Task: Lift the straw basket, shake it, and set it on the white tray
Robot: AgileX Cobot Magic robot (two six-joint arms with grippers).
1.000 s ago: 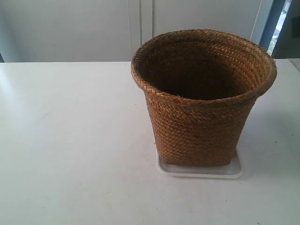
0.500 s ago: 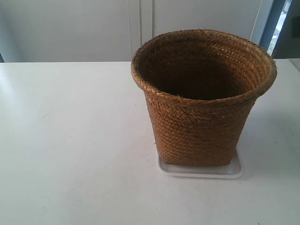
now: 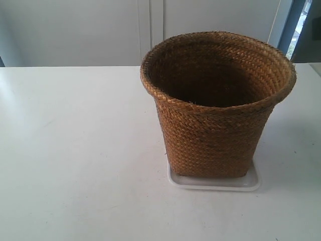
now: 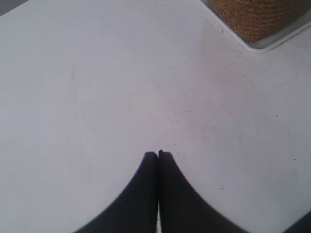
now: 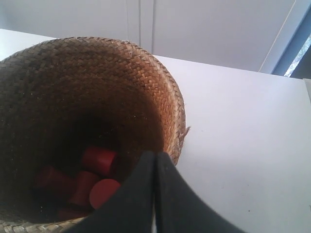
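We note the basket (image 3: 215, 110) upright on the tray (image 3: 253, 183), red cylinders (image 5: 99, 160) inside, left gripper (image 4: 158, 154) pressed together over the table (image 3: 75, 150), right gripper (image 5: 155, 154) pressed together close by the rim, where any careless move could snag straw and tip it.
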